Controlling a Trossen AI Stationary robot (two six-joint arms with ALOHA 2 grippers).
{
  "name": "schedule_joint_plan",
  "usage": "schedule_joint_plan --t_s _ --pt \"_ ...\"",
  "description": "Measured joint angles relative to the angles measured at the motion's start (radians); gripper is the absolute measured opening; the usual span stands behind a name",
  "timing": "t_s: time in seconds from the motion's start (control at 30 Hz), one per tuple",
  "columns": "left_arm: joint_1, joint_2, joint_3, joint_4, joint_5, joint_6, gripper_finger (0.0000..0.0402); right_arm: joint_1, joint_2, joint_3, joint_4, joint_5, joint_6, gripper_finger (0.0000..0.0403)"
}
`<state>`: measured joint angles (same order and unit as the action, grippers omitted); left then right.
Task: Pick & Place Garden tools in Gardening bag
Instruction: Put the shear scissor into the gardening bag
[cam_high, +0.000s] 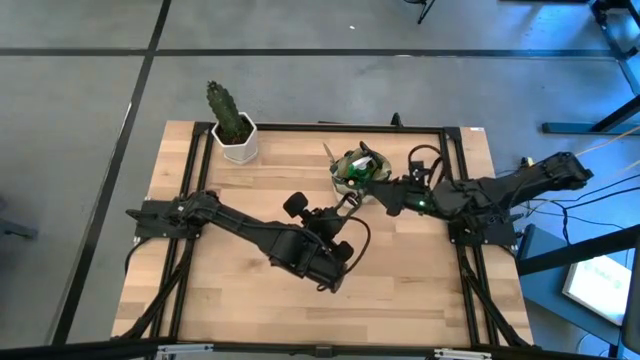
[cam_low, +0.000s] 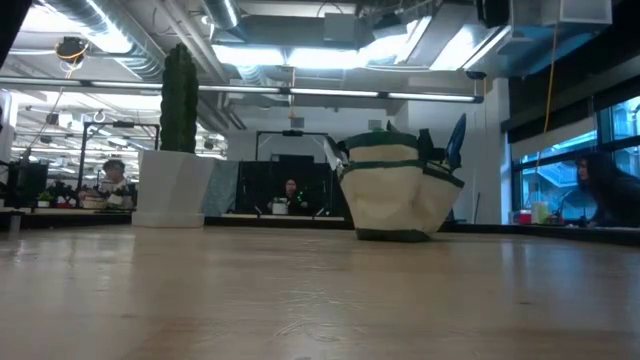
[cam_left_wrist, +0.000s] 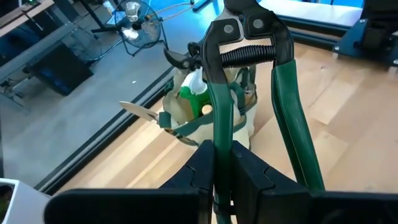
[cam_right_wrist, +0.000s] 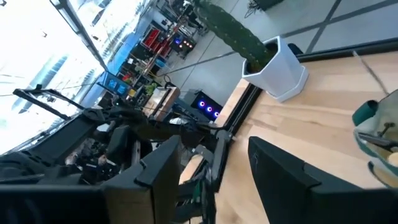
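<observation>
Green-handled pruning shears (cam_left_wrist: 249, 93) were clamped by one handle between the closed fingers (cam_left_wrist: 205, 168) of the left hand (cam_high: 345, 205), raised above the wooden tabletop (cam_high: 230, 290) near its middle, blades pointing toward the gardening bag (cam_high: 360, 168). That olive and tan bag sat toward the far edge of the tabletop, just beside the shears, with a green spray bottle (cam_left_wrist: 194, 98) and a wooden handle (cam_left_wrist: 138, 111) sticking out of its mouth. The right hand (cam_high: 385, 195) hovered close to the bag's other side, its fingers (cam_right_wrist: 280, 180) spread apart and holding nothing. A cactus (cam_high: 225, 110) in a white pot (cam_high: 240, 148) stood well apart at the far left corner.
</observation>
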<state>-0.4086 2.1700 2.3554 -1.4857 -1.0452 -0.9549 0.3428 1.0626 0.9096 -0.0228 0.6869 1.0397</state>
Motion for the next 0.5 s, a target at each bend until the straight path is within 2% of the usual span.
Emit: schedule_joint_plan --t_s 0.33,0.5 --pt "0.009 0.0 0.0 0.019 -0.01 0.023 0.0021 -0.01 0.067 0.0 0.084 -0.01 0.009 0.0189" --pt "0.011 0.0 0.0 0.014 -0.012 0.012 0.0021 -0.011 0.072 0.0 0.091 -0.01 0.034 0.0164"
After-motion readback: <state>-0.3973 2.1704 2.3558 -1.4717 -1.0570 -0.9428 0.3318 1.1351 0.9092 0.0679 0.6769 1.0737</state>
